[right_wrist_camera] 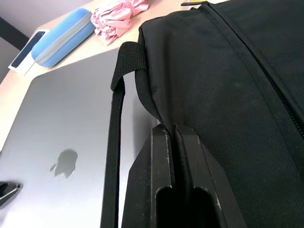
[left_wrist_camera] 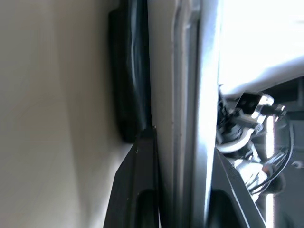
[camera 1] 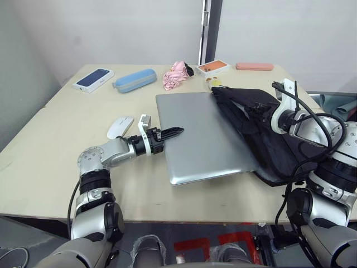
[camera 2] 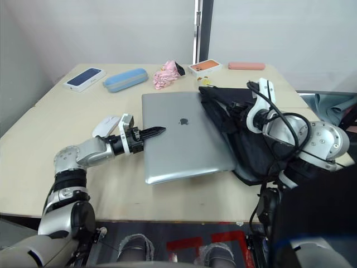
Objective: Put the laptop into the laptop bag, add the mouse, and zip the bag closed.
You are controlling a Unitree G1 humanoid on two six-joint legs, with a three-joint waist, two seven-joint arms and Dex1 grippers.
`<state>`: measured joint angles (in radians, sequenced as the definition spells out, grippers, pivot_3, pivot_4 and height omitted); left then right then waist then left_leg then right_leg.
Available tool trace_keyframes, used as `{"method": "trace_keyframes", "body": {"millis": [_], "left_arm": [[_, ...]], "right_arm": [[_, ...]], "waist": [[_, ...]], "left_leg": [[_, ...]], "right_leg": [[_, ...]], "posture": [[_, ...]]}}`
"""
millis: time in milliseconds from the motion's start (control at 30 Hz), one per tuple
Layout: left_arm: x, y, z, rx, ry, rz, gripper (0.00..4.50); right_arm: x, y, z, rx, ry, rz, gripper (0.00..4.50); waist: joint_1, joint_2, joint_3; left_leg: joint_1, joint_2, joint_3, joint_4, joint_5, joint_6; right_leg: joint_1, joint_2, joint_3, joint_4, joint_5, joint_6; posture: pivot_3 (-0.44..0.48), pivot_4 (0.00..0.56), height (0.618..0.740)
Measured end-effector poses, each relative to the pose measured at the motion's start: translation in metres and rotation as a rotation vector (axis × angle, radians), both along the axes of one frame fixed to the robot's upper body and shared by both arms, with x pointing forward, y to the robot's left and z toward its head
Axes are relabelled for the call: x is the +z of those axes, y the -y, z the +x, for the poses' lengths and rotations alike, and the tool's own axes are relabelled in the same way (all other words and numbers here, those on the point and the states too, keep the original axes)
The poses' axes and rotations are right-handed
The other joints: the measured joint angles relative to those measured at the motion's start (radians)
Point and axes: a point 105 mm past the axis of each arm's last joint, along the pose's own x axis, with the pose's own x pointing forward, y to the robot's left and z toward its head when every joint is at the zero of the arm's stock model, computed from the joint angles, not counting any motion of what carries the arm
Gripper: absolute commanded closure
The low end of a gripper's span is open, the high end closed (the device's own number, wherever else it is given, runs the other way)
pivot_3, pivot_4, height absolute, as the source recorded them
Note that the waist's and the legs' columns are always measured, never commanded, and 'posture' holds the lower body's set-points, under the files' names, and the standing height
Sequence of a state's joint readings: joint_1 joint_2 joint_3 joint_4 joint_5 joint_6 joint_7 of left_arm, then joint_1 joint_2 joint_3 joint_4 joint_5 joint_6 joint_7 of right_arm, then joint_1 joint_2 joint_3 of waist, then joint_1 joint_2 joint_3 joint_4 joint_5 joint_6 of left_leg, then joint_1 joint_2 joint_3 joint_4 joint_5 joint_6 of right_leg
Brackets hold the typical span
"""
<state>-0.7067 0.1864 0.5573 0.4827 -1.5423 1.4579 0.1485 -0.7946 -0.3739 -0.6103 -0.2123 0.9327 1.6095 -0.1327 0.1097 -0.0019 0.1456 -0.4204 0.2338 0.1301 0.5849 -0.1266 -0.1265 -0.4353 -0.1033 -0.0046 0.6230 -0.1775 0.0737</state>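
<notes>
The silver laptop is held up off the table by its left edge, with its right side under the flap of the black laptop bag. My left gripper is shut on the laptop's left edge, one finger above the lid and one below. My right gripper is shut on the bag's upper fabric next to a strap handle. The white mouse rests on the table just left of my left wrist, apart from the laptop.
Along the table's far side are a white box with a dark blue top, a light-blue oblong case, a pink cloth, an orange-topped box and a pink flat case. A yellow charm sits by the bag's far corner.
</notes>
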Motion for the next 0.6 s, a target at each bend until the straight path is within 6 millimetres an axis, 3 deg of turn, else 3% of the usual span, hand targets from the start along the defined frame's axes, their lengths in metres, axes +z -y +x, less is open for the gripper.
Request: {"method": "trace_keyframes", "body": {"millis": [267, 600], "left_arm": [[0.004, 0.027, 0.013, 0.024, -0.044, -0.002, 4.19], [-0.015, 0.074, 0.004, -0.068, -0.084, 0.097, 4.19]], "right_arm": [[-0.003, -0.010, 0.000, 0.009, -0.007, 0.018, 4.48], [-0.005, -0.020, -0.001, 0.001, -0.007, 0.046, 4.48]], "waist": [[-0.001, 0.000, 0.000], [-0.002, 0.000, 0.000]], "left_leg": [[-0.001, 0.000, 0.000, 0.000, 0.000, 0.000], [-0.001, 0.000, 0.000, 0.001, 0.000, 0.001]], "right_leg": [[0.000, 0.000, 0.000, -0.001, 0.002, 0.004], [0.000, -0.001, 0.000, -0.002, 0.003, 0.006]], "posture": [[0.000, 0.150, 0.740], [0.000, 0.150, 0.740]]}}
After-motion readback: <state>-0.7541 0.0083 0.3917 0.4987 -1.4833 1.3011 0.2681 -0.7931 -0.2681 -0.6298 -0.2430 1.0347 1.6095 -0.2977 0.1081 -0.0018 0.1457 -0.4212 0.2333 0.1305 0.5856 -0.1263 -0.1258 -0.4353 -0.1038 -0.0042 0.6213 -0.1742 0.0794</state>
